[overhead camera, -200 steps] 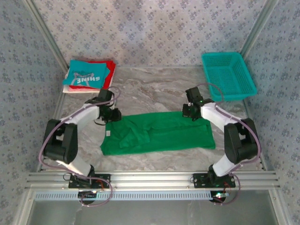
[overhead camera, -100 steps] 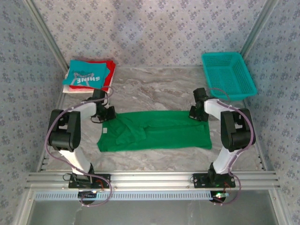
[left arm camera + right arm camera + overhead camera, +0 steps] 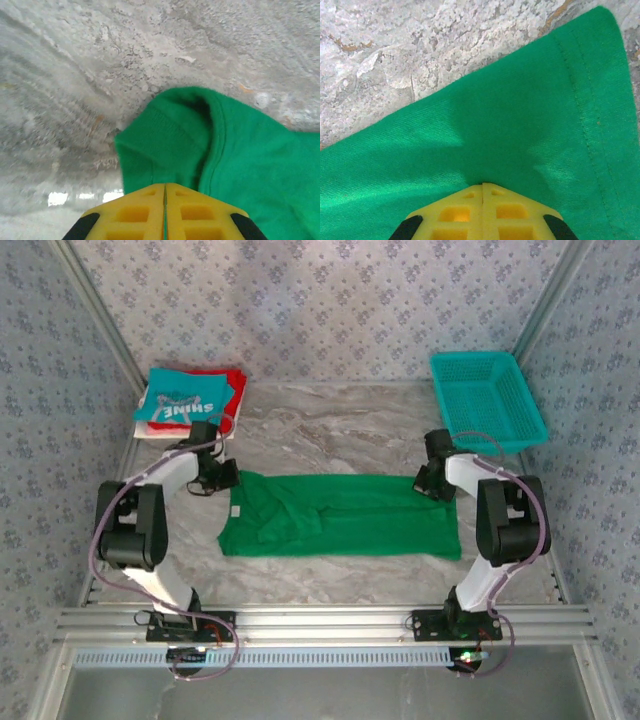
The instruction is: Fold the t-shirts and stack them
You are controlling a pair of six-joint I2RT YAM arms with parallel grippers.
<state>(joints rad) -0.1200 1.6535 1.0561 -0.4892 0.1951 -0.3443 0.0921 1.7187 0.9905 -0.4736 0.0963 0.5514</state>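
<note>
**Pinching the green t-shirt by one far corner, mid-fold**

Judging by the layout, somewhere past the middle of the job. Already folded and piled at about 10 o'clock on the bench (image 3: 330, 430): a teal t-shirt (image 3: 185, 402) with white lettering on top, a red t-shirt (image 3: 237, 390) peeking out on its 3 o'clock side, a white t-shirt (image 3: 148, 430) showing along the 7 o'clock edge. Left to do, seemingly: finish folding the green t-shirt (image 3: 340, 525), then carry it over to that pile. Cannot tell whether more shirts wait elsewhere. Teal mesh basket (image 3: 488, 400) at 2 o'clock, well apart from all of this.

Green t-shirt spread at bench centre as a long band running from 9 to 3 o'clock, smooth toward the 3 o'clock end, rumpled toward the 9 o'clock end. Looks doubled over lengthwise at least once, with the layers hard to count from above.

Left hand (image 3: 228, 477) at the shirt's 10 o'clock corner, right hand (image 3: 428, 483) at its 2 o'clock corner, each low over the bench. Seen from the left wrist: yellow fingers (image 3: 135, 212) nearly shut with a thin gap, a ribbed green edge running in under their tips, but not clamped on cloth by the look of it. Seen from the right wrist: fingers closed tight, hemmed green fabric drawn into creases that fan out from the tips, which reads as a firm pinch on that corner. Bulk of the shirt lying at 6 o'clock from both hands, toward the arm bases.
</note>
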